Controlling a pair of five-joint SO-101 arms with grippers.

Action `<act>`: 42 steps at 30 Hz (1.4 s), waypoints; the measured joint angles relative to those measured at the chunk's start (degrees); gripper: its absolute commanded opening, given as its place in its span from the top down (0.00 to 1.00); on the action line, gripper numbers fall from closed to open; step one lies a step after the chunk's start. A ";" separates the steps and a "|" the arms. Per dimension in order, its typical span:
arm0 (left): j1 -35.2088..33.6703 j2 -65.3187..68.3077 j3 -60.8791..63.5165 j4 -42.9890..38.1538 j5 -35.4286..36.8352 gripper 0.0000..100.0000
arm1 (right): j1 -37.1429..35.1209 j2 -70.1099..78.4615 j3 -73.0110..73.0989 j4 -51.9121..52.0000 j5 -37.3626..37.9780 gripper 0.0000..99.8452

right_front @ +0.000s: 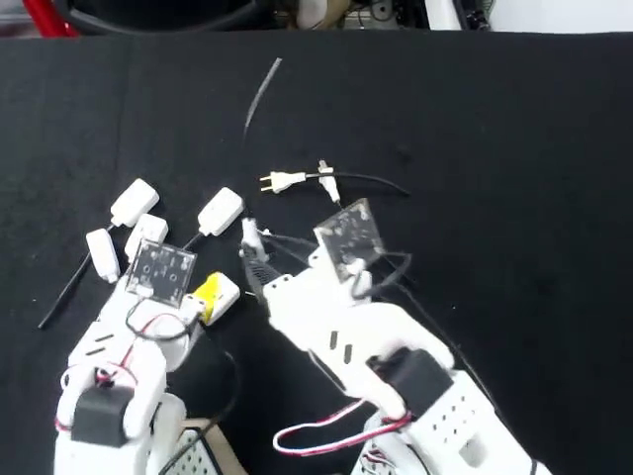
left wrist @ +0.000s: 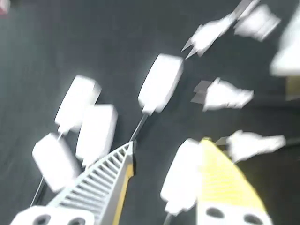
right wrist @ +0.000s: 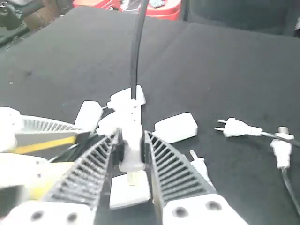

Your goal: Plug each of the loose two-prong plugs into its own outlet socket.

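Right tool (right wrist: pixel 131 137) pinches a plug (right wrist: pixel 129 117) over black tablecloth (right_front: pixel 495 148), red bar (right_front: pixel 40 15) behind.

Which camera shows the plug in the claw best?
The right wrist view: the plug sits close up between the fingers of the right gripper, prongs pointing down at a white socket. In the high view it is a small white bit at that arm's tip. The left wrist view is too blurred to pick it out.

A black table (right_front: pixel 514 148) spreads across the scene. A thin grey strand (right_front: pixel 262 91) runs from the held plug toward 12 o'clock. Beyond the far edge, a red frame (right_front: pixel 45 15) stands at 11 o'clock beside dark cables (right_front: pixel 158 18). A tan board (right_front: pixel 213 440) peeks in at 7 o'clock.
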 measured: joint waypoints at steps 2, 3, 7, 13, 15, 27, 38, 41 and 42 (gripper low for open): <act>3.87 0.00 -3.08 0.00 3.08 0.80 | 2.20 -3.87 1.32 0.00 -1.05 0.99; 5.45 0.00 -3.87 0.00 4.57 0.79 | 2.99 -5.98 1.85 0.26 -1.49 0.99; 10.73 0.00 -4.57 0.09 8.00 0.78 | 4.22 -14.59 2.81 2.90 -2.20 0.99; 21.80 0.00 -5.71 1.93 8.35 0.78 | 4.22 -21.54 6.15 4.57 -2.20 0.99; 25.05 0.09 -5.80 -0.26 8.35 0.78 | 4.22 -21.98 6.77 4.92 -2.29 0.99; 22.95 0.00 -4.40 -7.12 8.35 0.78 | -0.70 -21.98 6.86 9.49 -2.29 0.99; 16.97 0.26 -4.31 -7.47 7.12 0.78 | -0.70 -22.15 4.75 17.85 -1.14 0.99; 16.79 0.00 -2.90 -7.47 5.54 0.78 | -0.70 -22.15 4.75 17.93 -0.97 0.99; 16.79 0.00 -2.46 -7.47 4.84 0.78 | -0.70 -22.15 4.75 17.93 -0.97 0.99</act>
